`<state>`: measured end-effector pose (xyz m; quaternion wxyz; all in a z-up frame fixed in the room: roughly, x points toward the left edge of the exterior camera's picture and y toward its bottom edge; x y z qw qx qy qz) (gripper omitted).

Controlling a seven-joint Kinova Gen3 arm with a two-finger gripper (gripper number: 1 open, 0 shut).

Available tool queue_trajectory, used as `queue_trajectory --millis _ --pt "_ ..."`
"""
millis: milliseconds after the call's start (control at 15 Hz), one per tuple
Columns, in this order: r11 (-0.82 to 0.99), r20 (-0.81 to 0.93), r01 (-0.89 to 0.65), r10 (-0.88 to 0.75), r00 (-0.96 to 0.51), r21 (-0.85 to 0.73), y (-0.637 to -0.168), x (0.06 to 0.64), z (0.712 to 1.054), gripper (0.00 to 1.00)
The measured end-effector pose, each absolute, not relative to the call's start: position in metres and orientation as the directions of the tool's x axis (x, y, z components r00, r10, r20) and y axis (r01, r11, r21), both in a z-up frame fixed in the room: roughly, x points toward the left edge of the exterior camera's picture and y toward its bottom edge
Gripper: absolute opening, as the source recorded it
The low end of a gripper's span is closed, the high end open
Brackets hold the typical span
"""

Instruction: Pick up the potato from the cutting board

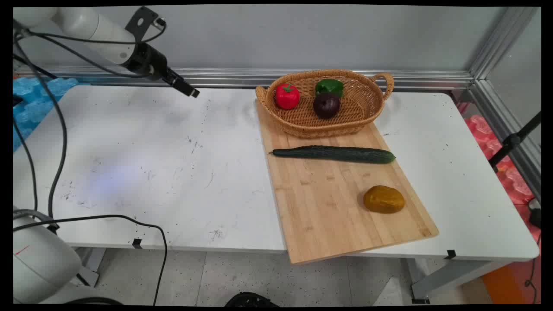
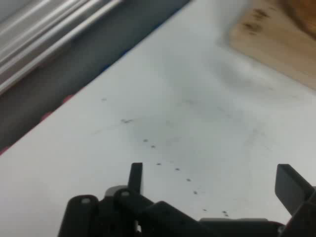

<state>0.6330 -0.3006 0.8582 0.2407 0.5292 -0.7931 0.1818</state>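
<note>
My gripper point(image 1: 190, 91) hangs above the table's far left part, pointing right and down, well left of the basket. In the hand view its gripper point(image 2: 212, 180) stands open, nothing between the fingers point(image 2: 136, 177), bare white table point(image 2: 163, 123) below. A wicker basket point(image 1: 363, 113) sits on the far end of a wooden cutting board point(image 1: 328, 207) and holds a red pepper point(image 1: 287, 96), a green pepper point(image 1: 329, 86) and a dark purple fruit point(image 1: 326, 105). A long cucumber point(image 1: 333, 154) lies across the board. A brown potato point(image 1: 383, 199) rests near the board's right edge.
The board's corner point(image 2: 276, 34) shows at the hand view's upper right. Black cables point(image 1: 56, 142) hang along the left side. A metal rail point(image 1: 242, 77) runs along the wall behind the table. A black stand point(image 1: 514, 140) leans at the right.
</note>
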Motion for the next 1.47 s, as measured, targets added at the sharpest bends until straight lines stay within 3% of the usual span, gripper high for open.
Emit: queue_trajectory --millis 867,1467 --pt "0.827 0.557 -0.561 -0.45 -0.698 -0.035 -0.256 0.571 0.87 1.0" --pt "0.957 0.588 -0.287 -0.213 -0.781 -0.034 -0.249 0.503 0.87 1.0"
